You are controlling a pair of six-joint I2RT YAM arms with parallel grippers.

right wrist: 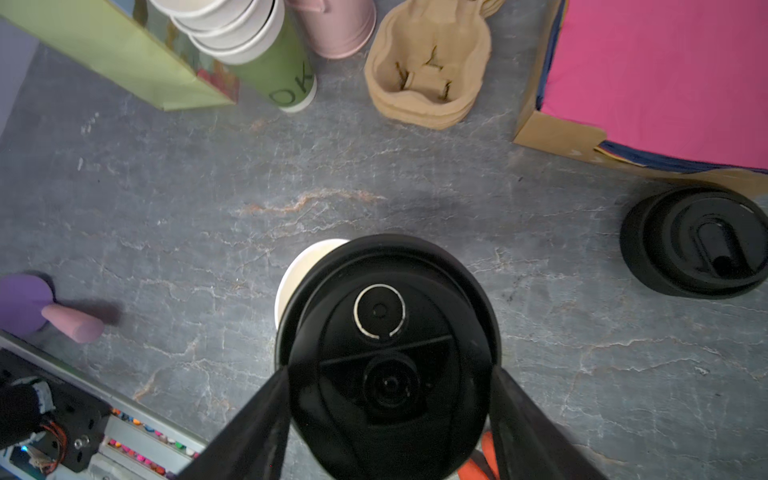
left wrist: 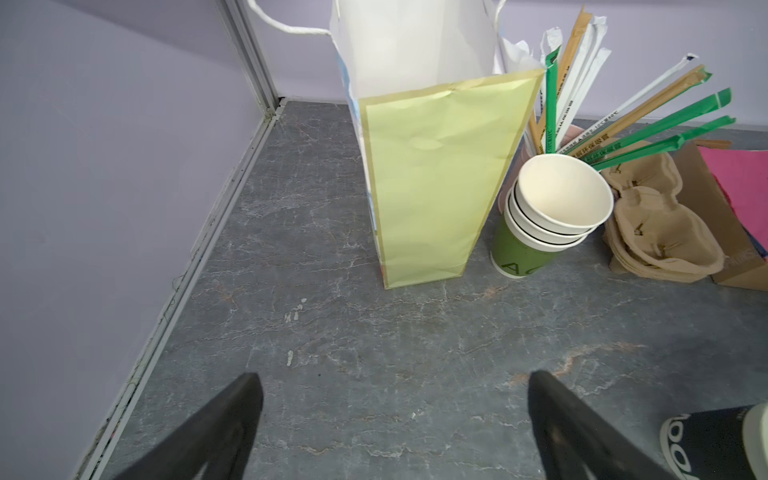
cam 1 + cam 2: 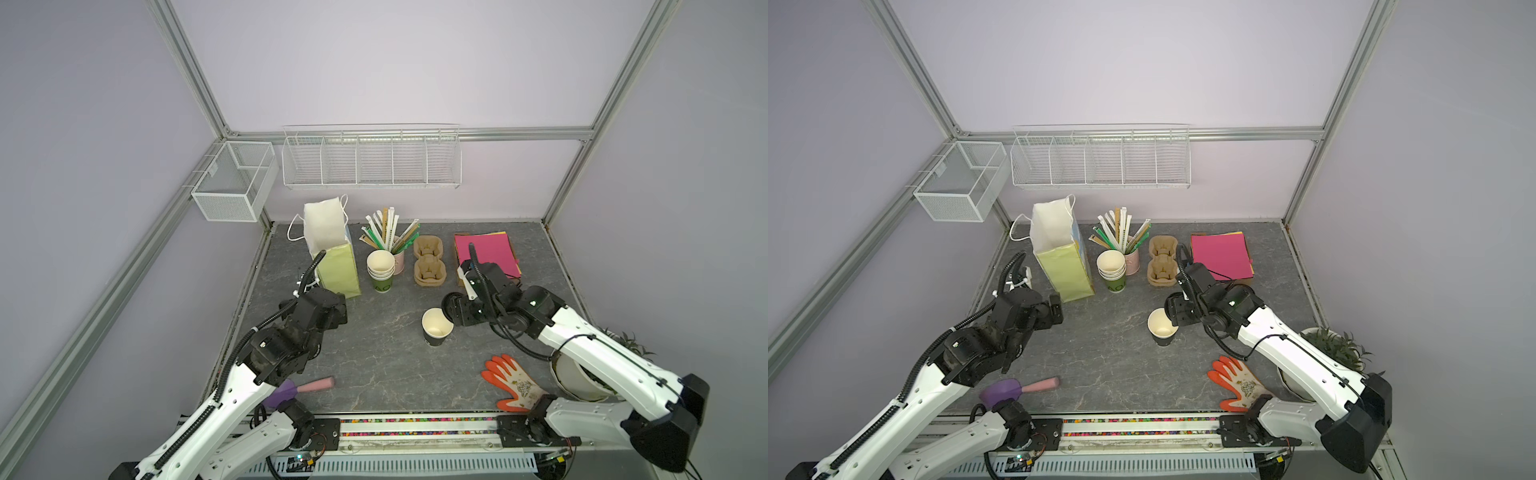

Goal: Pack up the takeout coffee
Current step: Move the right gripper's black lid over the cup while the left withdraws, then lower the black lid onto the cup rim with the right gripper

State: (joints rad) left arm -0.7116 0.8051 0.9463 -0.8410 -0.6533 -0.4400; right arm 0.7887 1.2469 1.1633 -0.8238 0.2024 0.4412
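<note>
While the left pincer (image 2: 395, 376) hangs wide open and empty above the tabletop (image 3: 374, 357) near the paper bag (image 2: 436, 178), the right pincer (image 1: 390, 370) grips a black lid (image 1: 386, 316). The lid is above and beside the uncovered black cup (image 3: 436, 326), which stands mid-tabletop.

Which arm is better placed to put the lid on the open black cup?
Right. The right gripper holds the black lid above and beside the open cup; the left gripper is open and empty, by the paper bag.

Soft, even overhead light, moderately bright; shadows faint, diffuse on tabletop (image 3: 374, 365). Both top views: frame rails (image 3: 193, 70) bow slightly toward edges (wide lens). Wrist views soft up close.
</note>
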